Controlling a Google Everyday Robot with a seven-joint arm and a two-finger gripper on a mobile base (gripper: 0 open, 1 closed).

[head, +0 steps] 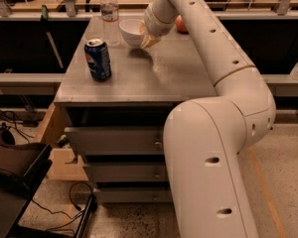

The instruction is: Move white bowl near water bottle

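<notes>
The white bowl (131, 31) is small, round and glossy, and sits at the far side of the grey tabletop (154, 73), just right of the water bottle (109, 15). The bottle is tall, slim and clear with a white cap and a label band; it stands upright at the far left. My gripper (148, 37) is at the bowl's right rim and is opening. A small shadow lies under the bowl; I cannot tell whether it touches the table.
A blue soda can (98, 59) stands upright at the left, nearer the front edge. An orange-red apple (181, 24) lies at the far side, partly hidden behind my arm. Drawers are below the tabletop. A counter rail runs behind the table.
</notes>
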